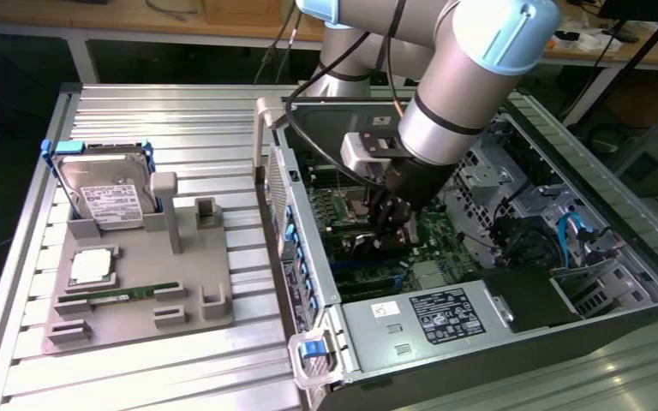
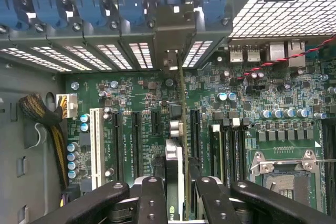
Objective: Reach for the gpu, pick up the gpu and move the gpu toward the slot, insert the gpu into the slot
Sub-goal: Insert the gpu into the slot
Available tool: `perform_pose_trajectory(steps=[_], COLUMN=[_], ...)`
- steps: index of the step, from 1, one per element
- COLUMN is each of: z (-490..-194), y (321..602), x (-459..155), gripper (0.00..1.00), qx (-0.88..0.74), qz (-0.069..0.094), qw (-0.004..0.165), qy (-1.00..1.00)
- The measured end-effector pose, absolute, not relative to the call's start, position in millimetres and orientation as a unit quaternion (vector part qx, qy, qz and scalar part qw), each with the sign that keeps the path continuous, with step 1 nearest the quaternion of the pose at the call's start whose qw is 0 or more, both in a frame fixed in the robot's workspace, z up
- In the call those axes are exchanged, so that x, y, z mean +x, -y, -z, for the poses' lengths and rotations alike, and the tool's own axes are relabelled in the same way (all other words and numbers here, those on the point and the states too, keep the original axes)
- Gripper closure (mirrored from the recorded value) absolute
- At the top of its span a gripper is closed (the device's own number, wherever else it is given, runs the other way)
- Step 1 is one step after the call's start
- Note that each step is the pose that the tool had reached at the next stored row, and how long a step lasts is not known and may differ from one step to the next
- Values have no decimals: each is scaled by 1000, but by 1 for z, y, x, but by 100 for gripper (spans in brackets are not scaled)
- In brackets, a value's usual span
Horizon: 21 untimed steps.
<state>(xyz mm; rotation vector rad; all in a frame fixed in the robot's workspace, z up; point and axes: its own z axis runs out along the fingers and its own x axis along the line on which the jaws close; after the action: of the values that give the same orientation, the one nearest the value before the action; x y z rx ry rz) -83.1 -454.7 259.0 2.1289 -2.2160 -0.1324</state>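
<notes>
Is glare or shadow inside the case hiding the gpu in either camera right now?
Exterior view: the case interior is dim and the dark gripper blends into it, while the table slats glare. Wrist view: the motherboard is evenly lit, the gpu stands out between the fingers, and the grille is washed out.

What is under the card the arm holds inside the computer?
Under the gpu, gripped edge-on by the tool, lies the green motherboard, with long sockets on both sides. What sits straight beneath the card's edge is covered by the card itself.
</notes>
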Motion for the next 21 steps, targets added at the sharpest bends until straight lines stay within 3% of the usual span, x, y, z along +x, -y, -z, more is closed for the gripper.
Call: perform_pose_trajectory(steps=[21], z=[-254], y=[455], x=[-77], gripper=[73], qx=[692], qz=[43], qw=[33], qy=[720])
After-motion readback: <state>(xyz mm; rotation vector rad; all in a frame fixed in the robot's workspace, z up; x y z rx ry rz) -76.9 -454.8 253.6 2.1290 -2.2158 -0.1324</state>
